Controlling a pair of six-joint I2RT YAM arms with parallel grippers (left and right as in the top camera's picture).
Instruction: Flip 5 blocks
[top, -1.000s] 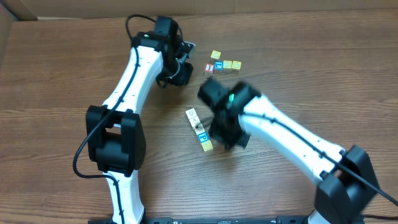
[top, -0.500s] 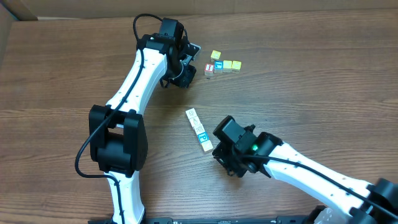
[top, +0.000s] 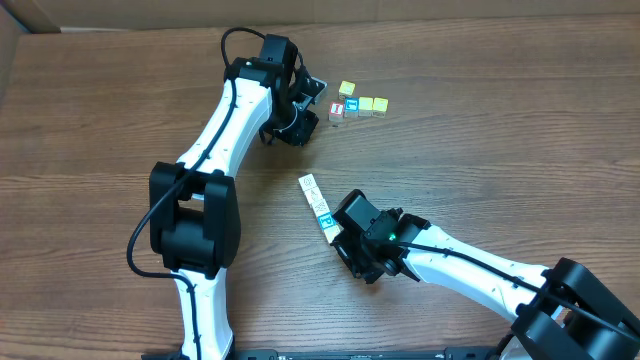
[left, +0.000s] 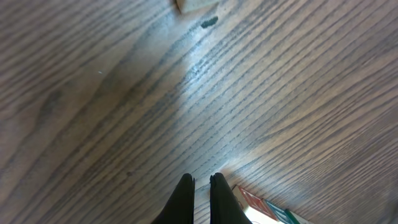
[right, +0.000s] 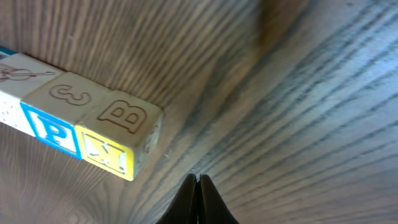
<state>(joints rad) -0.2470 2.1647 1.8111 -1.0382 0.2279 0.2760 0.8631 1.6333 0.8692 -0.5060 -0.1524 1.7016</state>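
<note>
A row of small wooden letter cubes (top: 320, 208) lay at the middle of the brown wooden table (top: 500, 150); a cluster of similar cubes (top: 358, 104) sat behind, toward its far edge.

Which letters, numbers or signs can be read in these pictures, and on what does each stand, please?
"B": top of the end pale wooden cube.
"3": top of the next wooden cube.
"P", blue: that cube's side face.
The end cube's yellow-side sign and the far cluster of cubes: unreadable.
</note>
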